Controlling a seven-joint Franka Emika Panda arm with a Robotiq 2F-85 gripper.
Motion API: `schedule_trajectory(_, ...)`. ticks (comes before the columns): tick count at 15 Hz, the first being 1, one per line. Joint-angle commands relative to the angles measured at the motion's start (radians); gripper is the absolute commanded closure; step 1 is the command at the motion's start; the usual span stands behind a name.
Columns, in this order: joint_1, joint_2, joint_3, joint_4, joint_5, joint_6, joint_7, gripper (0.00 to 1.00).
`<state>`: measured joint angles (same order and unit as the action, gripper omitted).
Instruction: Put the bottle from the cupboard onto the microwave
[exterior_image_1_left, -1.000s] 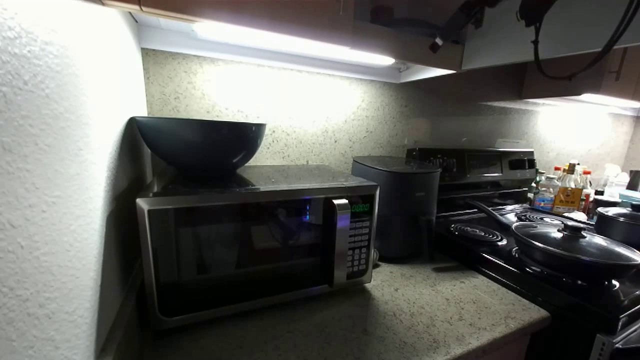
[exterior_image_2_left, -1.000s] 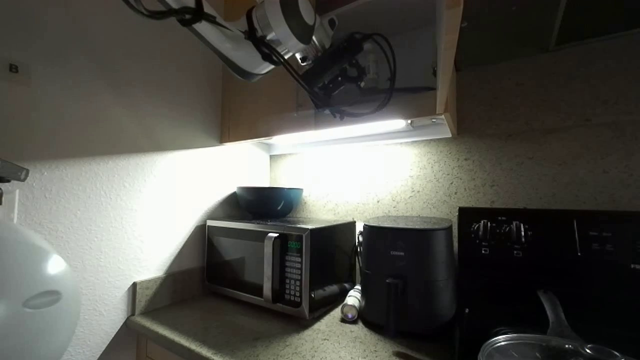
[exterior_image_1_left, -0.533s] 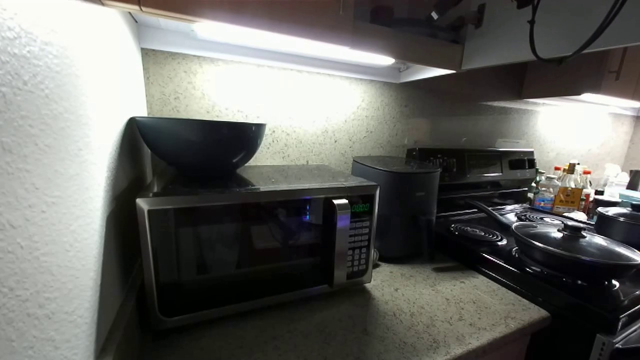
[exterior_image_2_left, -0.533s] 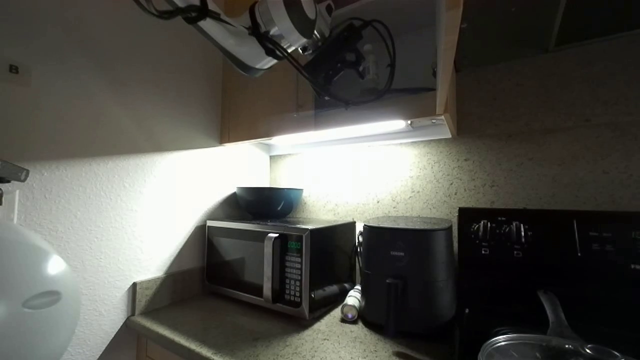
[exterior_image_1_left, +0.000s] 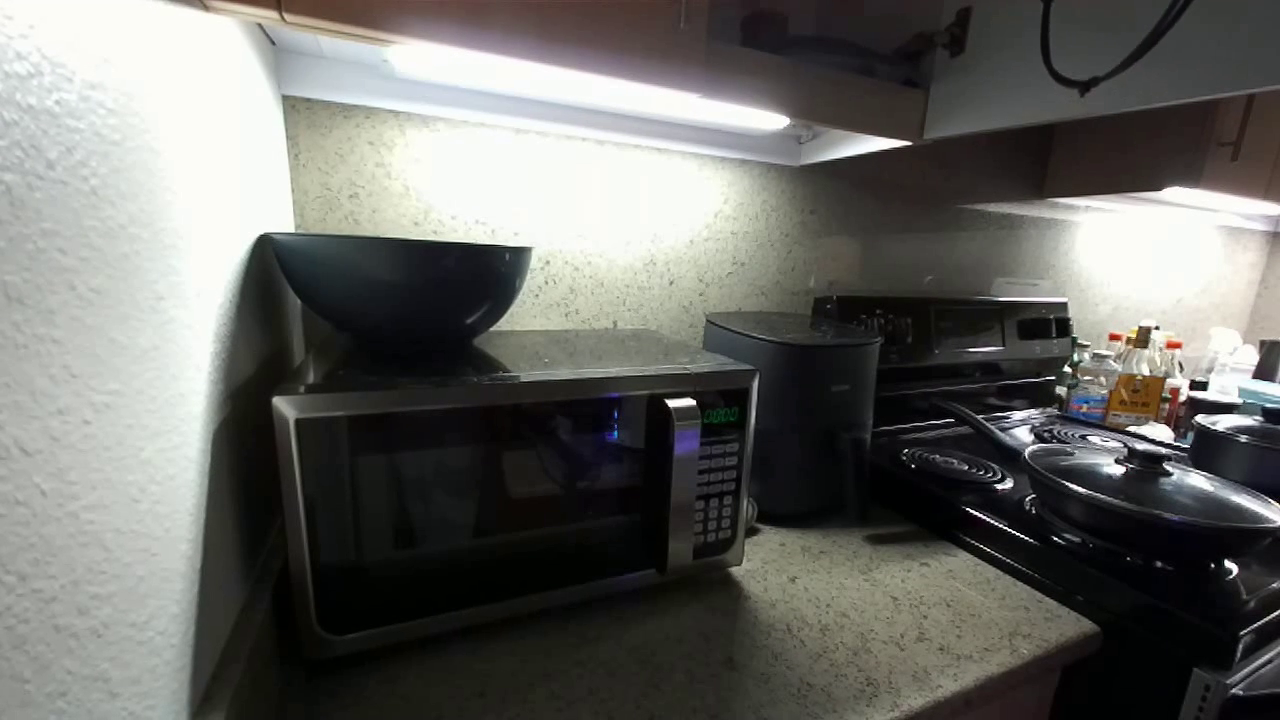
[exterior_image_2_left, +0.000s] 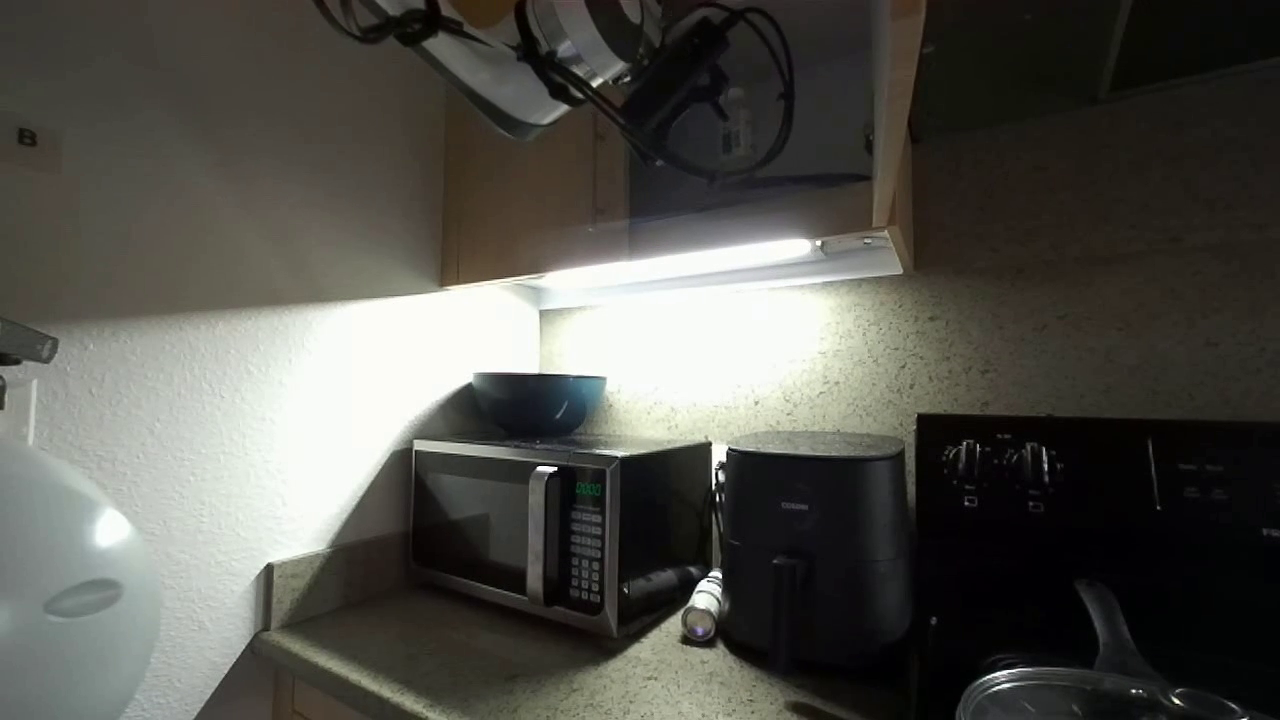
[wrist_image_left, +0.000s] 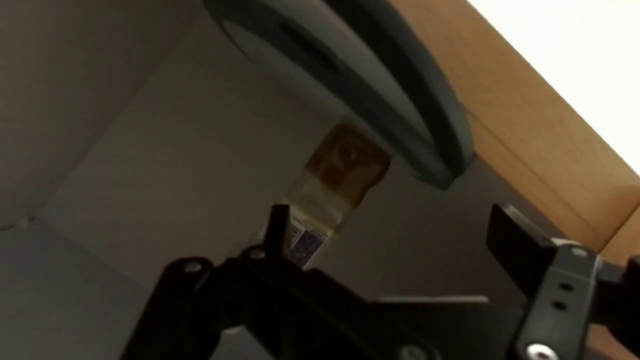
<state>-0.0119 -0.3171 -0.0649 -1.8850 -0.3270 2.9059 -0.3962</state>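
The bottle (wrist_image_left: 345, 167), amber at one end and clear with a printed label towards the other, is inside the open cupboard (wrist_image_left: 530, 125). In an exterior view it is a small pale upright bottle (exterior_image_2_left: 737, 125) on the cupboard (exterior_image_2_left: 530, 200) shelf. My gripper (wrist_image_left: 395, 227) is open with nothing between its fingers. In the wrist view its left finger overlaps and partly hides the bottle's label end; I cannot tell whether they touch. The gripper (exterior_image_2_left: 712, 95) is dark and just left of the bottle in an exterior view. The microwave (exterior_image_1_left: 480, 500) stands on the counter, also in an exterior view (exterior_image_2_left: 470, 520).
A dark bowl (exterior_image_1_left: 400, 290) sits on the microwave's left rear top. A black air fryer (exterior_image_2_left: 815, 550) stands beside the microwave. A grey curved object (wrist_image_left: 400, 100) lies close to the bottle in the cupboard. The cupboard's open door (exterior_image_2_left: 893, 110) stands right of the arm.
The arm and gripper have moved up in an exterior view, and the bottle shows more clearly. The gripper has left the top of an exterior view, where only a cable loop remains.
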Motion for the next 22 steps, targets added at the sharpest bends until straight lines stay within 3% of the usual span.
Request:
schedule_trajectory(1,0.031,0.118,-0.016,0.163,0.011,0.032,-0.068,0.00)
schedule_trajectory(5,0.063,0.242,-0.012,0.352,0.034,-0.005,-0.102,0.00)
schedule_trajectory(6,0.033,0.171,0.009,0.253,0.008,0.002,-0.042,0.00)
schedule_trajectory(13,0.027,0.233,0.017,0.320,0.019,0.024,0.009,0.00)
schedule_trajectory(17,0.068,0.316,0.007,0.410,0.162,0.010,0.061,0.00)
schedule_trajectory(20,0.044,0.366,0.025,0.478,0.172,-0.032,0.112,0.00)
schedule_trajectory(22,0.063,0.344,0.007,0.433,0.162,-0.005,0.092,0.00)
